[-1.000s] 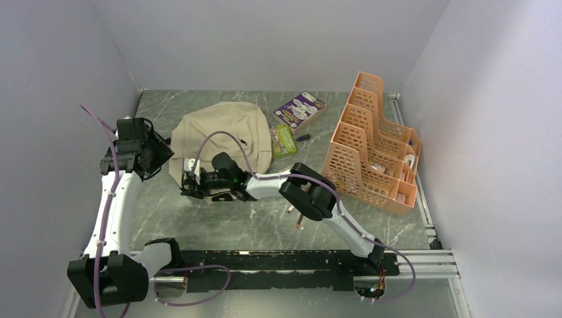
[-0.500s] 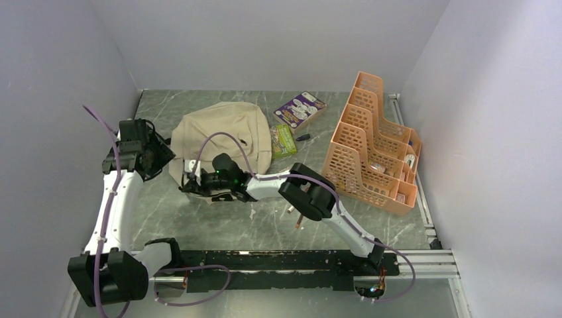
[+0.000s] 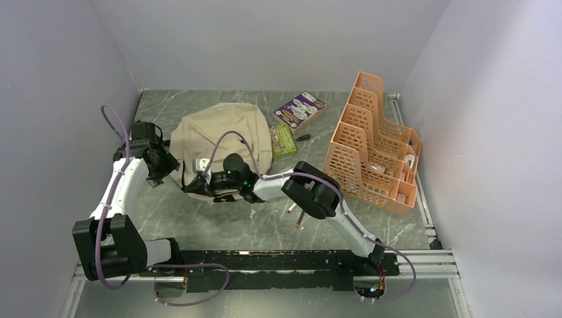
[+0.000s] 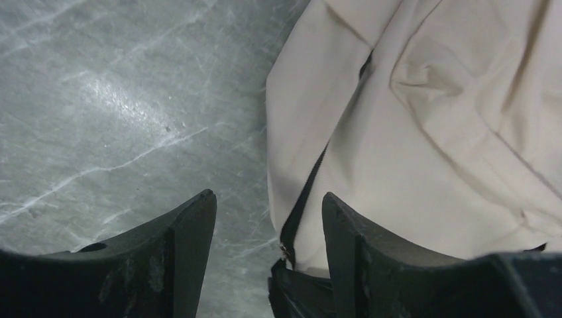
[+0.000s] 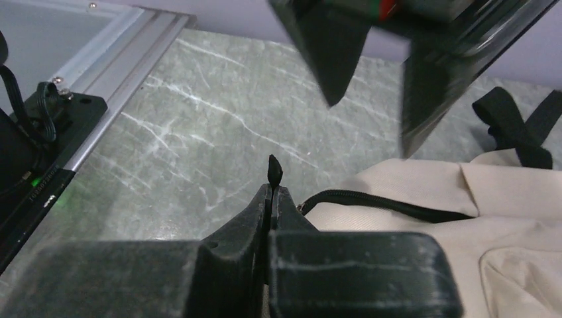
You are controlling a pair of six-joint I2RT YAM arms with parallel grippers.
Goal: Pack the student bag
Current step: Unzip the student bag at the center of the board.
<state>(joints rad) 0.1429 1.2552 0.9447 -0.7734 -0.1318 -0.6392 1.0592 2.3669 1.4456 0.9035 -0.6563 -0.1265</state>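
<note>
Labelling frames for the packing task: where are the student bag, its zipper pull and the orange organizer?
student bag (image 3: 222, 129): top view, beige upper panel.
zipper pull (image 5: 274, 171): right wrist view, black tab's tip.
orange organizer (image 3: 344, 159): top view, perforated front wall.

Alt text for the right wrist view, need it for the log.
The right gripper, shut, pinches a small black tab at the end of the black zipper on the student bag. The left gripper hangs open just above, over grey marble table.
</note>
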